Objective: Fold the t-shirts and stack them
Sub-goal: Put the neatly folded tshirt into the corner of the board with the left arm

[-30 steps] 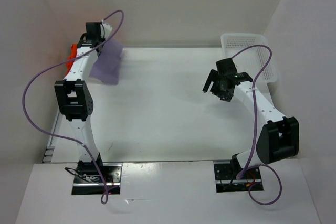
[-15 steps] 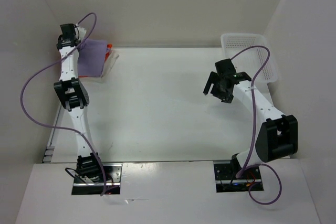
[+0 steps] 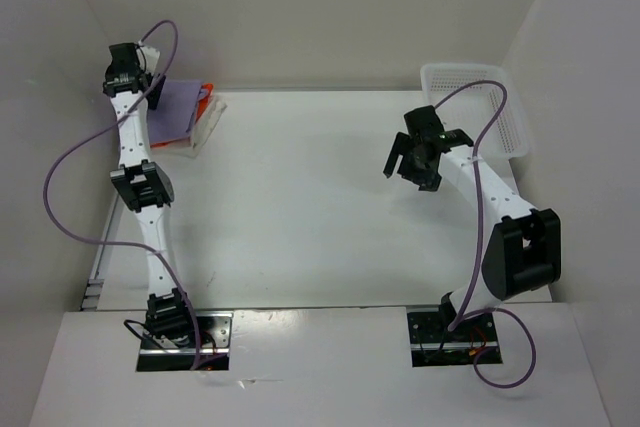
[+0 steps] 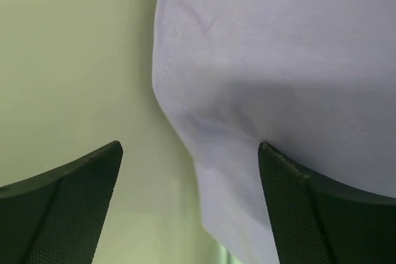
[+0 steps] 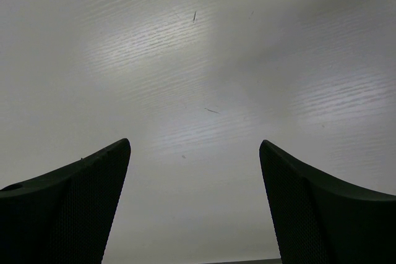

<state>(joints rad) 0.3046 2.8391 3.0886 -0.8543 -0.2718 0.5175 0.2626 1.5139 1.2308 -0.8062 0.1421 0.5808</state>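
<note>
— Where do the t-shirts sit?
— The lavender t-shirt lies on top of a pile at the counter's far left corner. The edges of the orange t-shirt and the cream-white t-shirt show beneath it on its right side.
— And the left tool?
— It hangs just over the lavender cloth's edge, fingers spread wide, gripping nothing.
— The right tool?
— Released as well, above the counter, near the white basket.

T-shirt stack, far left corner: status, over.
Both open: left gripper over lavender t-shirt, right gripper above the table. Stack: lavender on orange t-shirt and cream-white t-shirt. Nothing in the way.
</note>
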